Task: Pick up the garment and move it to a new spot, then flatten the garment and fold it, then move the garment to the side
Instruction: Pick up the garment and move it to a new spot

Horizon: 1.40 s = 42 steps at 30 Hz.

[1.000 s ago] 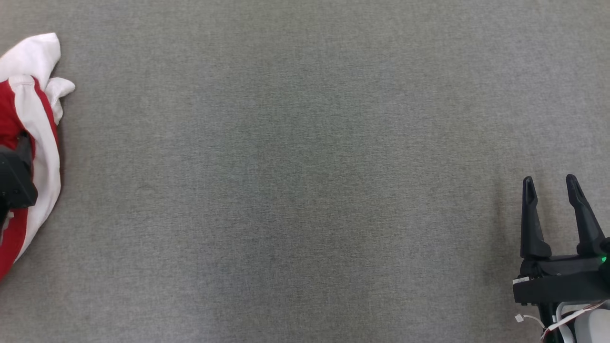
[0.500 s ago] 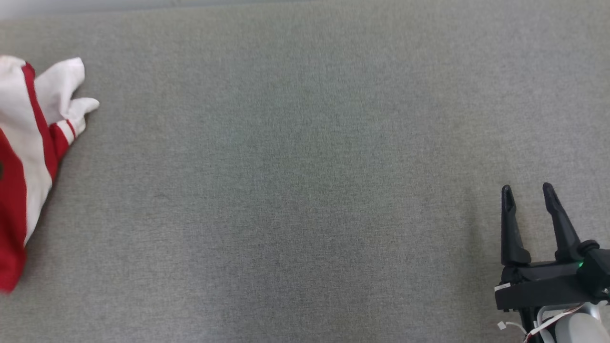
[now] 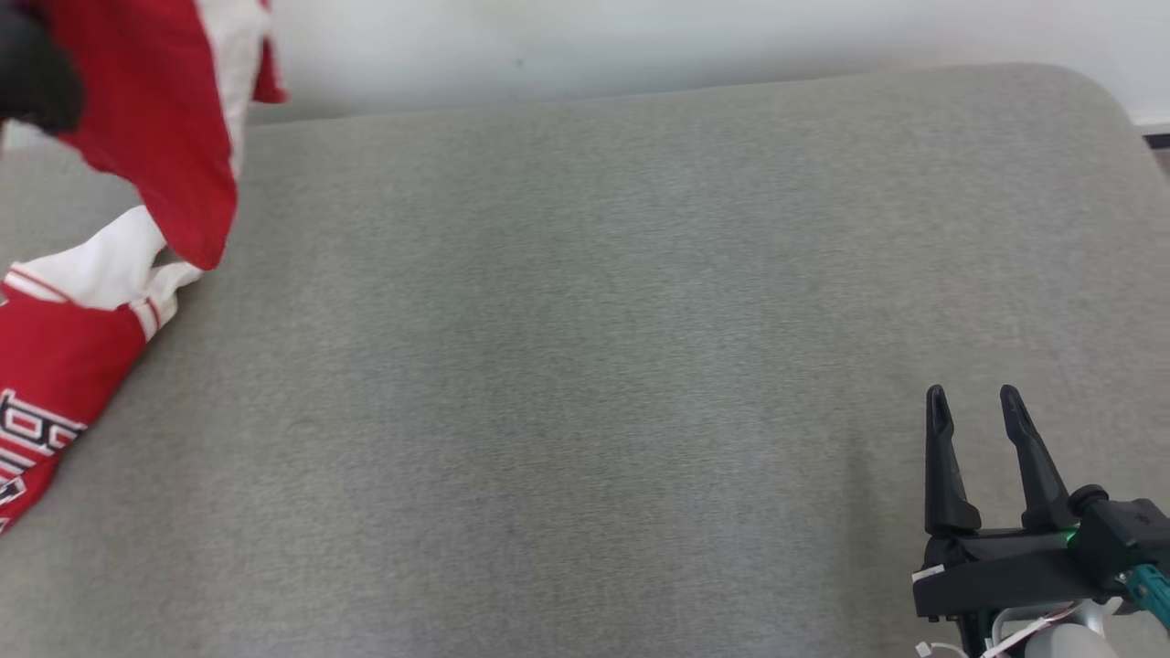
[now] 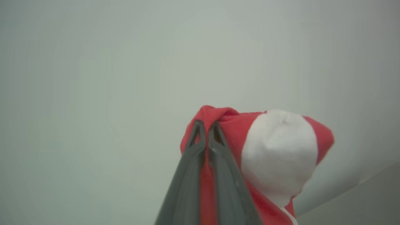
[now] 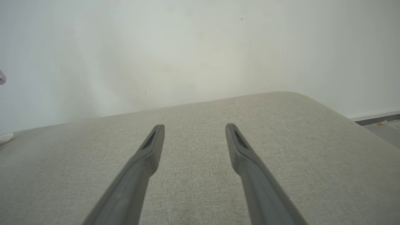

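Your left claw [image 4: 206, 125] pinched shut on a red fold of the garment [image 3: 169, 137], held above the far left edge of the grey cushion [image 3: 585, 366], another garment's white sleeve [image 3: 101, 265] and dark white-outlined lettering [image 3: 27, 439] draped on the cushion's left side, your right claw [image 3: 973, 402] over its near right corner, 2 fingers spread, empty.

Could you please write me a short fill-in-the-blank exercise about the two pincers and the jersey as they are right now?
1. The left pincer is shut on a fold of the jersey whose colour is ____.
2. The right pincer stands ____ over the cushion, holding nothing.
3. The sleeve of the other garment is ____.

Missing words: red; open; white.
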Motion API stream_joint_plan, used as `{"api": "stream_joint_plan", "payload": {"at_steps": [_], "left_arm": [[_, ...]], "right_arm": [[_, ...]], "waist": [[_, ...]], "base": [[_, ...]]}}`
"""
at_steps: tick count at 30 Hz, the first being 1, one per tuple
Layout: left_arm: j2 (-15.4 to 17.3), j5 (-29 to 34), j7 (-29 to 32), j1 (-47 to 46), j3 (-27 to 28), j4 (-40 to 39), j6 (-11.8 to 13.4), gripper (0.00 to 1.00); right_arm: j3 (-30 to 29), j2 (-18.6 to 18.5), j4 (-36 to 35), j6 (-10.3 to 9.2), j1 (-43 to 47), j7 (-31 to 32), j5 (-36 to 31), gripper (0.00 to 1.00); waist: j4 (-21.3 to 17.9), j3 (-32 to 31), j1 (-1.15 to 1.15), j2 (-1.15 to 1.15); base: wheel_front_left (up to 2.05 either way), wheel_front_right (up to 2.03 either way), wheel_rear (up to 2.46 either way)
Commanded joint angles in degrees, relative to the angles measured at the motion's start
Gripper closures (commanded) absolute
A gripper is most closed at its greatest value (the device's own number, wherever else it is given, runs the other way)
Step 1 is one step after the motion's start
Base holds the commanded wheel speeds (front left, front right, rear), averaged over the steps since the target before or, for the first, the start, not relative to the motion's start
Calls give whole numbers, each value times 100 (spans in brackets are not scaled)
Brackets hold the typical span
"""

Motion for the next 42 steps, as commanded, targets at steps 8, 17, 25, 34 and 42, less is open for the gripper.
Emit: {"api": "stream_joint_plan", "payload": {"at_steps": [8, 17, 25, 34, 42], "left_arm": [[-692, -163, 533, -225, -677, -893, -13, 100], [-1670, -350, 318, -45, -1266, -597, 48, 100], [-2073, -651, -324, 897, -1318, 30, 306, 100], [-1854, -1027, -1345, 2848, -875, 801, 688, 100], [-1799, -1074, -1696, 3701, -773, 1209, 679, 0]], "right_arm": [[-13, 176, 111, -12, -60, -4, 120, 0], [-108, 238, 183, -12, -81, -4, 191, 0], [-300, 251, 198, -12, -63, -3, 125, 0], [-251, 145, 223, -12, -19, -3, -71, 0], [-44, 12, 292, -12, 92, -3, -89, 0]], "waist": [[-1241, 76, 1, 0], [-1933, 197, 1, 0], [-1802, 222, 1, 0], [-1007, -15, 1, 0], [-543, -310, 1, 0]], "base": [[0, 0, 0], [0, 0, 0], [0, 0, 0], [0, 0, 0], [0, 0, 0]]}}
